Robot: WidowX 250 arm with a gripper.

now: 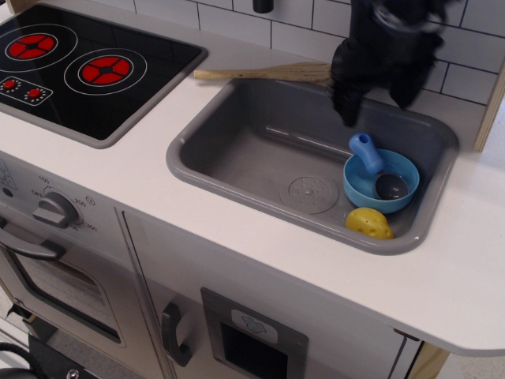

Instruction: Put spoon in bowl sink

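Observation:
The spoon lies in the light blue bowl. Its blue handle leans over the bowl's far-left rim and its grey cup rests on the bowl's floor. The bowl stands in the right end of the grey sink. My black gripper hangs above the sink's back edge, above and behind the bowl. It is blurred, its two fingers stand apart, and nothing is between them.
A small yellow lumpy object sits in the sink's front right corner next to the bowl. A long wooden spatula lies on the counter behind the sink. A black hob is at the left, with oven knobs below.

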